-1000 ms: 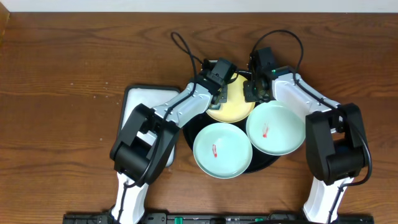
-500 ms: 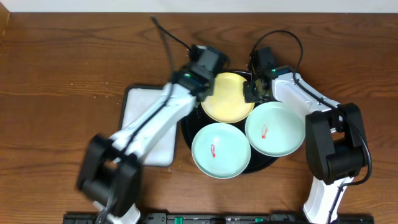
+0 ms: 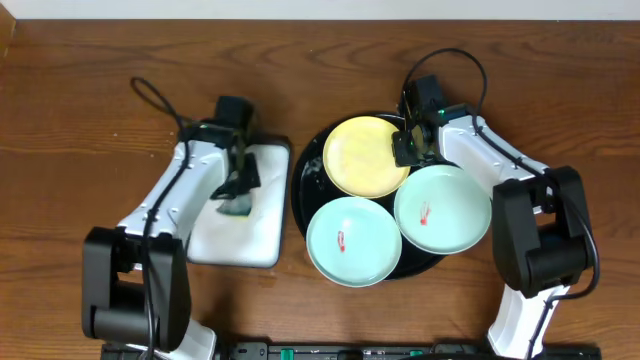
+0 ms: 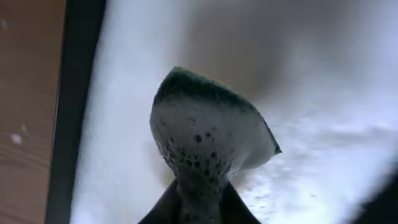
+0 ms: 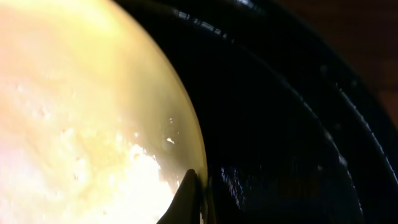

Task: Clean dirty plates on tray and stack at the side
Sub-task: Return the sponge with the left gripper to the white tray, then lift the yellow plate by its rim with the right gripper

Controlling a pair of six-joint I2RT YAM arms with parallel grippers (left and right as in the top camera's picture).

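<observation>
**Overhead view: sponge gripped over its dish, three plates on the tray**

Shows the tray (image 3: 303,190), black and glossy, just right of centre on the brown wooden desk (image 3: 80,90). Carries all three plates, rims crowded close together: yellow plate (image 3: 362,158) at upper middle, lower mint plate (image 3: 355,240) beneath it, right mint plate (image 3: 445,205) toward the right. Small red smear near the middle of each mint plate.

Just left of the tray: the white sponge dish (image 3: 260,240). Above its upper part, the left gripper (image 3: 237,188), fingers clamped on a dark green sponge (image 3: 238,206).

Left wrist view gives the grip up close. Sponge (image 4: 208,134) pinched at its lower end between two dark fingers (image 4: 160,213) at the bottom edge, bulging out above them, green along the top, pale and speckled on the face. Blurred white dish floor behind, dark rim down the left side, wood beyond.

Right gripper (image 3: 408,150) at the right rim of the yellow plate. Right wrist view: fingers (image 5: 185,198) pressed together at bottom centre, right on the border of yellow plate and black tray. Rim nipped between them or not: impossible to tell.
</observation>
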